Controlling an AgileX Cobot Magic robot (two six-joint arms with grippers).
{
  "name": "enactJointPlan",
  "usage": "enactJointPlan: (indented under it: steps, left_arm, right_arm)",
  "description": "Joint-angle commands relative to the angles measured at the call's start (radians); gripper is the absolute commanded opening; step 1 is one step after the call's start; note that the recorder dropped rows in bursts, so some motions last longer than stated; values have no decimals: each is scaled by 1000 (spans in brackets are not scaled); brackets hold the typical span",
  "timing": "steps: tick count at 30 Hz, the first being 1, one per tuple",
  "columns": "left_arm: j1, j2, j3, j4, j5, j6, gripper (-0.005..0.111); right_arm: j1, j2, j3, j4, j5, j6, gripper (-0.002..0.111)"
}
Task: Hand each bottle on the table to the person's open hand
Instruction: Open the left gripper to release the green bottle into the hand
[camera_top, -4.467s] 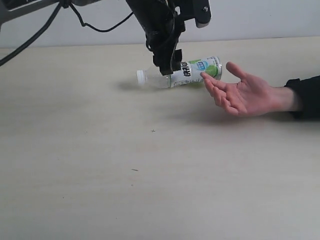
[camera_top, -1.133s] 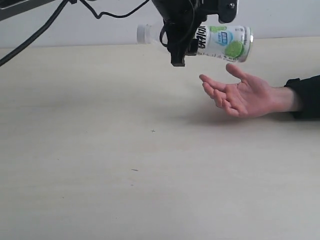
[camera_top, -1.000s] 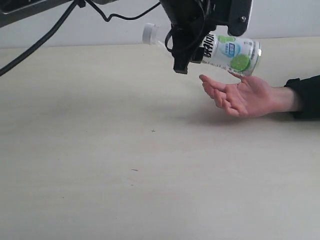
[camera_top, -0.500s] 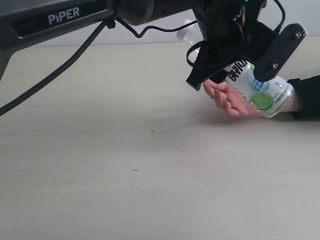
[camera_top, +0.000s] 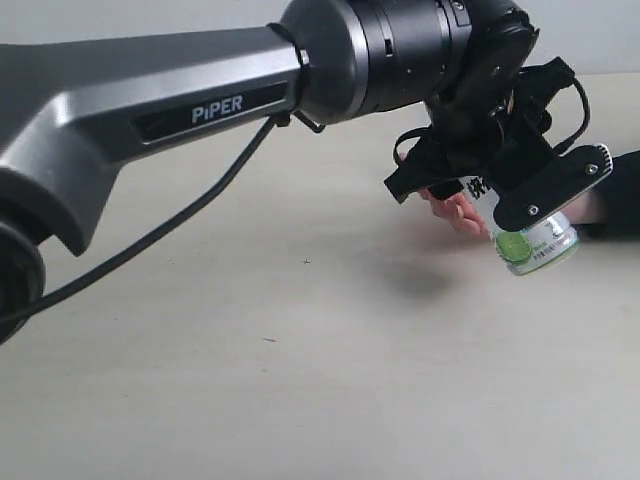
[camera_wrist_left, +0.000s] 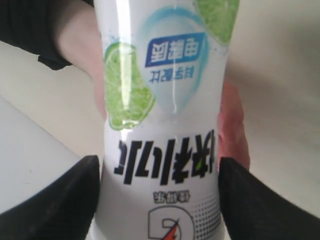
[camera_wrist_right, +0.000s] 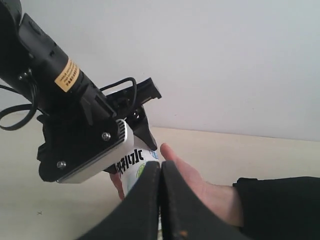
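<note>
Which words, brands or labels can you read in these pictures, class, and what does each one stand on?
"PiPER": white letters on the long grey robot arm.
"快补水", probably: large black characters on the clear plastic bottle with a green-white label, upside down in the left wrist view.
Blue panel on that label: white characters, too blurred to read.
Small yellow sticker on that arm, right wrist view: print too small to read.
</note>
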Motion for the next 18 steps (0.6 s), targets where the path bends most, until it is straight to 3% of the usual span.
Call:
enactJointPlan:
  steps: [1,10,18]
  left_arm:
    - [-2,26,-4,27,-58,7,0]
    - [3,46,-4,40,-144,7,0]
    - [53,46,-4,-137,-122,-3,0]
  right_arm:
    - [2,-4,7,4,-5,1,0]
    - [2,-4,7,4,-5,1,0]
    - [2,-4,7,4,-5,0,0]
